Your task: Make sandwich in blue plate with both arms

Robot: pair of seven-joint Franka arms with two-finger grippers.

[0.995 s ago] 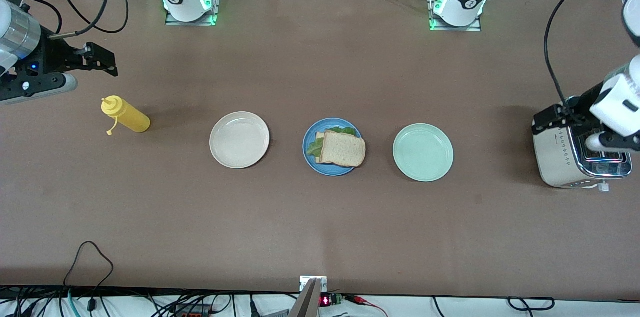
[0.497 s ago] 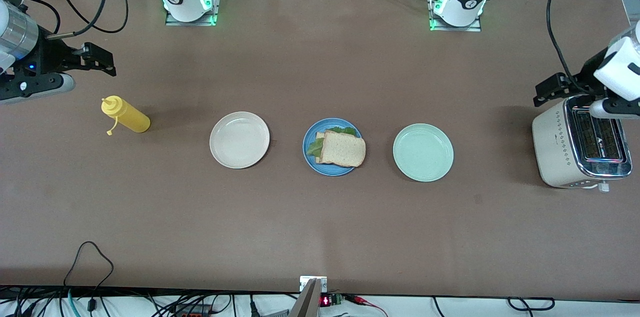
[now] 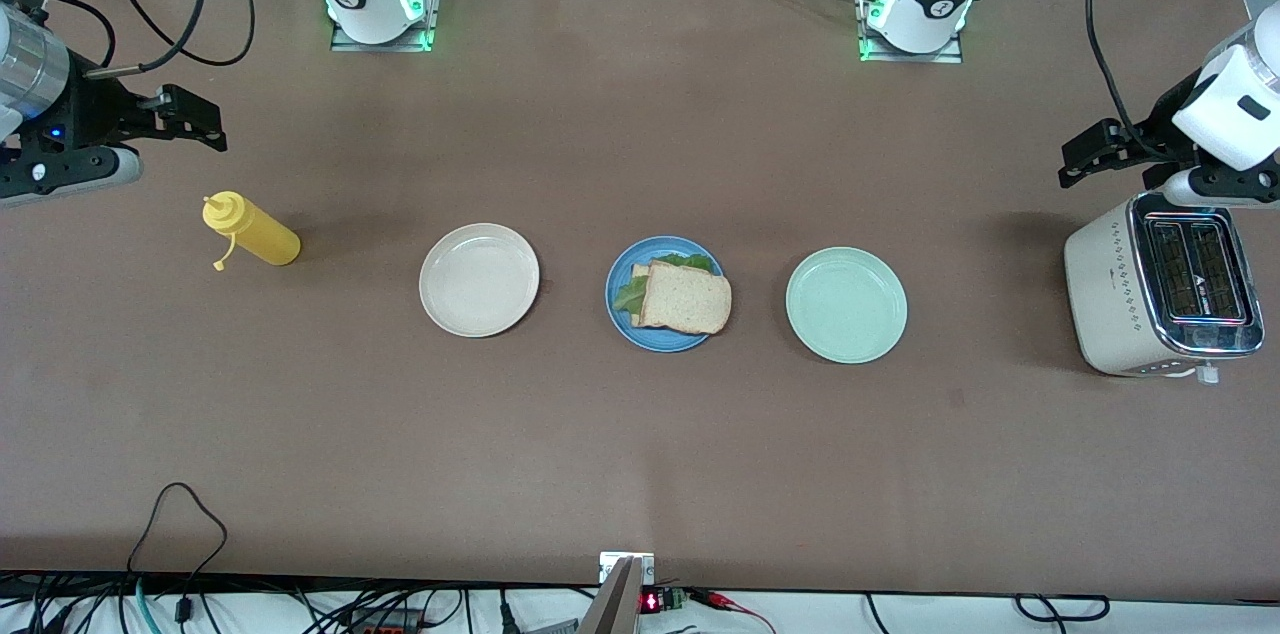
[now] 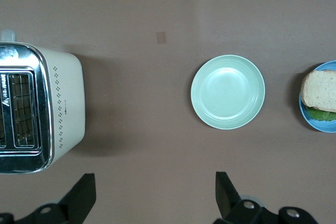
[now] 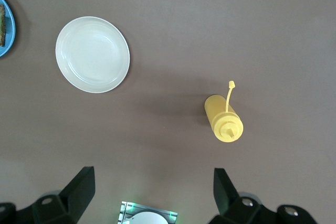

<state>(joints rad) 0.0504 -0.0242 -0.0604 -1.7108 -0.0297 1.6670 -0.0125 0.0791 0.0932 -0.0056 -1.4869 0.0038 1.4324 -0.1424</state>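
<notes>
The sandwich lies on the blue plate at the middle of the table, its top bread slice over green lettuce. The slice overhangs the rim toward the left arm's end. My left gripper hangs open and empty over the table by the toaster's edge. In the left wrist view the open left gripper frames bare table, and the sandwich shows at the edge. My right gripper hangs open and empty over the right arm's end. The right wrist view shows the right gripper over bare table.
A cream-white plate and a pale mint plate flank the blue one, both empty. A yellow squeeze bottle lies toward the right arm's end. A toaster stands at the left arm's end.
The left gripper has moved off the top of the toaster toward the robots' bases, uncovering its slots. The right gripper has hardly moved. Both stay open.
</notes>
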